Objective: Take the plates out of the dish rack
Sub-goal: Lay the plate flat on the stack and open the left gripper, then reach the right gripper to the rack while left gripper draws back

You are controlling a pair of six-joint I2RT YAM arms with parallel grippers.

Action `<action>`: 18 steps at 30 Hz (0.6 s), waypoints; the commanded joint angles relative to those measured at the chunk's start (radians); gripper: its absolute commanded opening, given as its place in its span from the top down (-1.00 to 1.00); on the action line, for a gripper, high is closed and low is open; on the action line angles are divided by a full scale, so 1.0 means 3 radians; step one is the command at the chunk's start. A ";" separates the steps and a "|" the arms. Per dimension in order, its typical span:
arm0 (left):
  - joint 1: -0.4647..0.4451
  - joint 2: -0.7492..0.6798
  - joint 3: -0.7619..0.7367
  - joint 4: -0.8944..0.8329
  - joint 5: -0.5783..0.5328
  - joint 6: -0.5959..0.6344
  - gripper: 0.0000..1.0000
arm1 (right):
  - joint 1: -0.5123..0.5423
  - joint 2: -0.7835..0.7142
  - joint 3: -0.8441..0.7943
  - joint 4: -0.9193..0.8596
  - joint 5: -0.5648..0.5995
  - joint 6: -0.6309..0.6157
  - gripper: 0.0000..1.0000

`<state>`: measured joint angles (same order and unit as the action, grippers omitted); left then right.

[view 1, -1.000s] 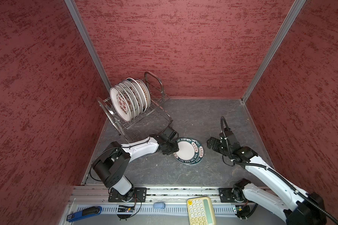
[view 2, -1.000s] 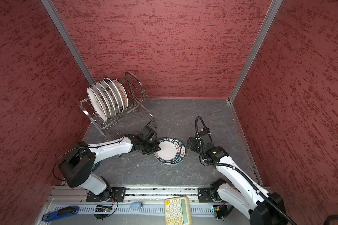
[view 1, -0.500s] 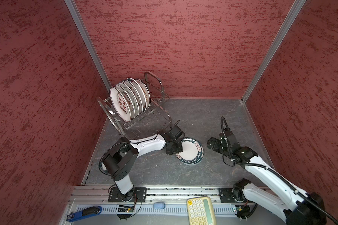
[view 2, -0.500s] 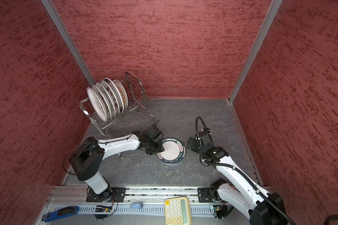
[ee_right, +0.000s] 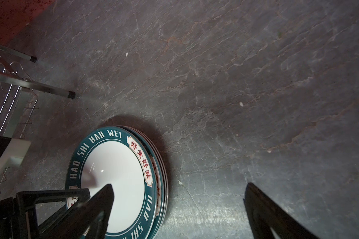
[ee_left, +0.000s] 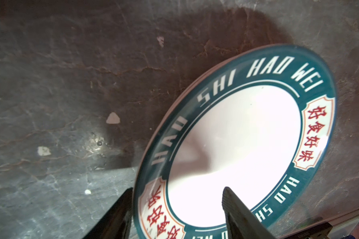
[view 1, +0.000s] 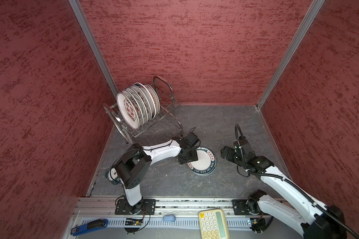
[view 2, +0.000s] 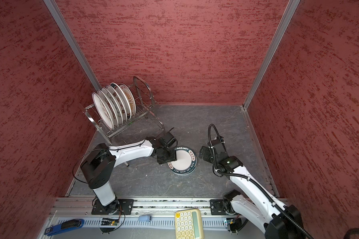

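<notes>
The dish rack (view 1: pixel 168 107) (view 2: pixel 145 109) stands at the back left, with several plates (view 1: pixel 133 107) (view 2: pixel 110 107) upright in it. A stack of teal-rimmed plates (view 1: pixel 203 162) (view 2: pixel 183 161) (ee_left: pixel 236 134) (ee_right: pixel 116 169) lies flat mid-floor. My left gripper (view 1: pixel 192 157) (view 2: pixel 170 158) (ee_left: pixel 177 189) is at the stack's left edge. Its jaws are open and straddle the top plate's rim, one finger outside it and one over the white centre. My right gripper (view 1: pixel 224 153) (view 2: pixel 202 154) (ee_right: pixel 178 185) hangs open just right of the stack, with nothing in it.
A teal alarm clock (view 1: pixel 112 175) sits half hidden under the left arm's elbow. A yellow calculator (view 1: pixel 212 223), a blue tool (view 1: pixel 89 226) and a small pale-blue object (view 1: pixel 169 217) lie on the front rail. Rack legs (ee_right: pixel 50 91) stand close behind the stack. Red walls enclose three sides.
The left arm has lifted its elbow and swung toward the middle. Its jaws have widened around the top plate's rim, letting go of it. The right arm has not moved.
</notes>
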<state>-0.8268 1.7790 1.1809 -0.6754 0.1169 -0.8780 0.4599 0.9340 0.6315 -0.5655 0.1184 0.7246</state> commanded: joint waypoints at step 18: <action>-0.0162 0.0316 0.0498 -0.0492 -0.0236 0.0123 -0.53 | -0.0121 -0.0197 -0.0126 -0.0042 0.0066 -0.0057 -0.98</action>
<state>-0.8650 1.8492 1.2984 -0.7906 0.0666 -0.8623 0.4339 0.8921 0.6056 -0.5682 0.1184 0.7170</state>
